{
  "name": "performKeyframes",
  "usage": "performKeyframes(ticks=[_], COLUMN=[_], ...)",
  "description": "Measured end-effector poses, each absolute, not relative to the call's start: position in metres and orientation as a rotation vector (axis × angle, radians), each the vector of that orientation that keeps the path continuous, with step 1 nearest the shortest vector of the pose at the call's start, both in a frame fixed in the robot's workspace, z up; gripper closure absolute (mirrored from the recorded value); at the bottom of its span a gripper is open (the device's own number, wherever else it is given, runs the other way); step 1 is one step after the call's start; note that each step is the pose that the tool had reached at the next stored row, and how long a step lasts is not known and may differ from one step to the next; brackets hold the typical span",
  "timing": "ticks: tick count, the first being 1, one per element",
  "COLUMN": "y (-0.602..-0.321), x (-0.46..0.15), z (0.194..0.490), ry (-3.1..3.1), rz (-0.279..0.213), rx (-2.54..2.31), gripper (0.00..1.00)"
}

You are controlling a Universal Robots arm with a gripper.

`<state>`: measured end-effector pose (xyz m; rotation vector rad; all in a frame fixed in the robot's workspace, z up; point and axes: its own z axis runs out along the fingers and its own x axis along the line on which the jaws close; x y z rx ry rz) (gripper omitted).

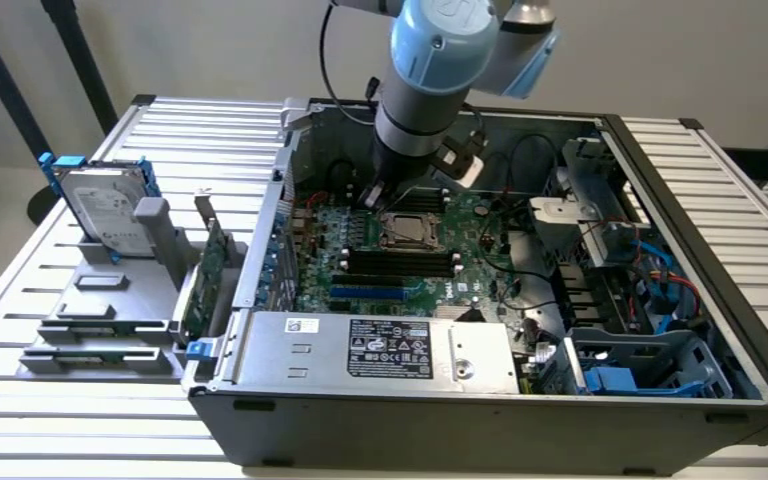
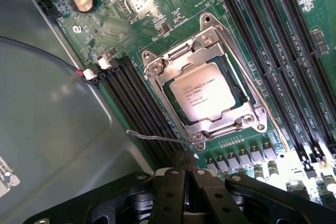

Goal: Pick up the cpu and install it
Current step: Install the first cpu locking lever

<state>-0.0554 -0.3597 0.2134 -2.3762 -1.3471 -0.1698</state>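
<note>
Nothing can be read letter for letter. The cpu (image 2: 203,94), seated in the middle of the motherboard (image 2: 262,35), carries several short lines of dark print on its metal top, too fine to make out. Beside the motherboard, a silver box (image 1: 484,362) bears a black label (image 1: 390,348) with white print and small marks, illegible, and next to it a white sticker (image 1: 303,325).

Arm (image 1: 418,100) tilted, jaws pressed together, empty.

Robotics lab, opened computer case (image 1: 491,425), slatted workbench (image 1: 724,195)
</note>
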Motion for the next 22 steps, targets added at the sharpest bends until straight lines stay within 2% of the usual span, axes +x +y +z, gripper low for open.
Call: performKeyframes(ticks=[6, 22], y=[-0.356, -0.348], x=[-0.061, -0.061], z=[0.207, 0.201], ry=[-1.355, -1.355], rz=[-0.192, -0.193], rx=[-2.38, -2.38], gripper=[0.89, 0.89])
